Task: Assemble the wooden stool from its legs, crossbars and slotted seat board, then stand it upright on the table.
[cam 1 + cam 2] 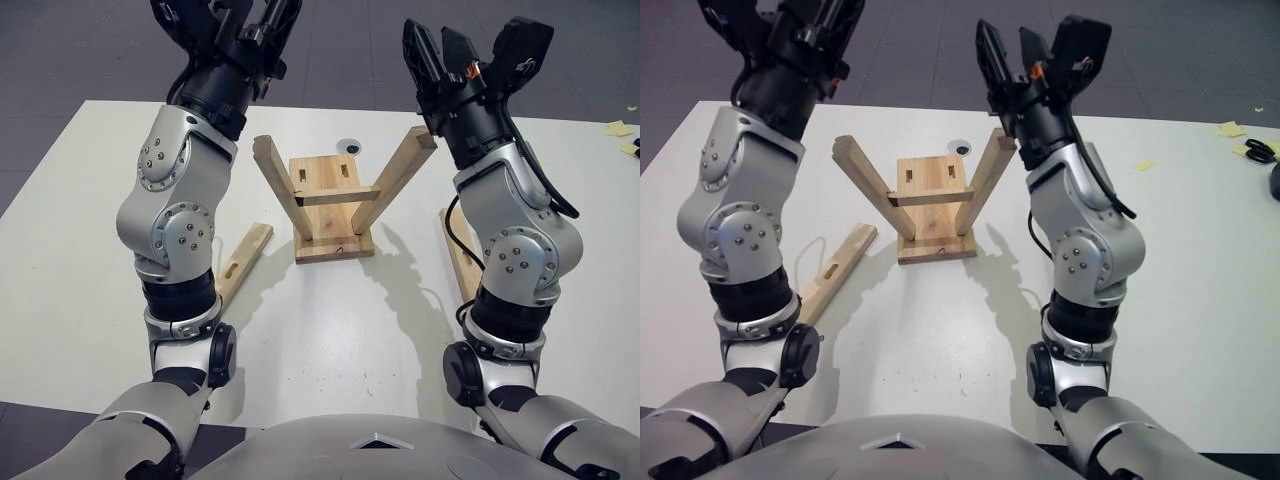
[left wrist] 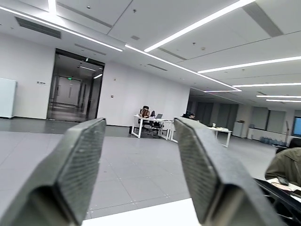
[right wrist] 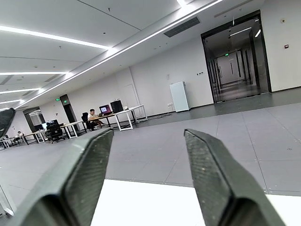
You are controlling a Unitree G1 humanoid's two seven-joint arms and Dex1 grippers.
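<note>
On the white table (image 1: 330,340), about mid-surface, the part-built stool (image 1: 332,240) lies upside down: slotted seat board (image 1: 322,172) flat on the tabletop, two legs standing up out of it and splaying apart. Left fitted leg (image 1: 285,190) leans toward the robot's left, right fitted leg (image 1: 395,182) toward its right; one crossbar (image 1: 338,195) spans between them, above the seat board. Two slots visible in the far part of the seat board, nothing in them. First loose leg (image 1: 243,262) lies flat on the table to the left of the seat board, near but not touching, with a slot cut in its upper face; its near end is hidden behind the left forearm. Second loose leg (image 1: 458,255) lies flat to the right of the seat board, largely hidden behind the right forearm. Left gripper (image 2: 138,123) is raised high, above and left of the seat board, fingers spread wide, nothing between them. Right gripper (image 1: 478,48) is raised above and right of the seat board, likewise spread wide and empty. Tip of the right fitted leg shows just beside the right gripper's base; contact cannot be judged. Round cable port (image 1: 348,146) sits in the tabletop just beyond the seat board. Yellow paper notes (image 1: 618,128) lie well to the right of the seat board, near the table edge
</note>
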